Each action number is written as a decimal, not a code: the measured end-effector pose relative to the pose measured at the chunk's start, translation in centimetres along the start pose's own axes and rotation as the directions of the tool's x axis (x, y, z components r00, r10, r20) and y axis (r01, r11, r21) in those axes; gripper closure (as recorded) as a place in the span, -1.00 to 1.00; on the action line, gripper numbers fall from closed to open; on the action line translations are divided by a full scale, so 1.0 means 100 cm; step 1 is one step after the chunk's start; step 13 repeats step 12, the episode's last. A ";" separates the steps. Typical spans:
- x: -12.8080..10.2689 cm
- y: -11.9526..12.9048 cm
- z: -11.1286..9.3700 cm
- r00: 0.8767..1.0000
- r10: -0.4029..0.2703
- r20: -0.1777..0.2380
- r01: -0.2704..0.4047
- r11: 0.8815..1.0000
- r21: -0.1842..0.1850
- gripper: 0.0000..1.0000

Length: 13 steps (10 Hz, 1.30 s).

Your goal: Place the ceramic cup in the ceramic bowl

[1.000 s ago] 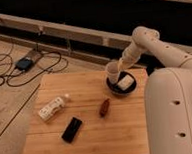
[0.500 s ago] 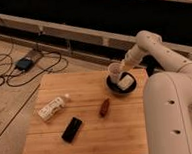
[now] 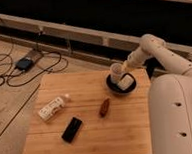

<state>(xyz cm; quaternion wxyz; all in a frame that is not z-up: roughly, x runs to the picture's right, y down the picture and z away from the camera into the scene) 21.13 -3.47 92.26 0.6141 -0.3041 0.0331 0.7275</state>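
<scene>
The ceramic cup (image 3: 116, 71), small and pale, sits at the tip of my gripper (image 3: 123, 68) over the back-left rim of the dark ceramic bowl (image 3: 121, 87). The gripper reaches in from the right on the white arm and is opening at the cup's right side. The bowl stands near the far right edge of the wooden table (image 3: 88, 127). A pale blocky object (image 3: 124, 82) lies inside the bowl, right beside the cup.
A white plastic bottle (image 3: 52, 107) lies on its side at the table's left. A black flat device (image 3: 72, 129) lies at front centre and a small brown object (image 3: 104, 107) in the middle. The robot's white body (image 3: 178, 115) fills the right side. Cables lie on the floor at left.
The arm's elbow has drifted slightly right and down. The cup has stayed over the bowl's back-left rim, shifting only a little toward the bowl.
</scene>
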 end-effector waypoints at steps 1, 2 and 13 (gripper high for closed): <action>0.005 -0.005 0.000 1.000 -0.003 -0.009 0.003 1.000 0.014 -0.57; 0.009 -0.009 -0.002 1.000 -0.006 -0.016 0.006 1.000 0.026 -0.60; 0.017 -0.016 -0.022 0.999 -0.021 -0.034 0.023 0.997 0.070 -0.60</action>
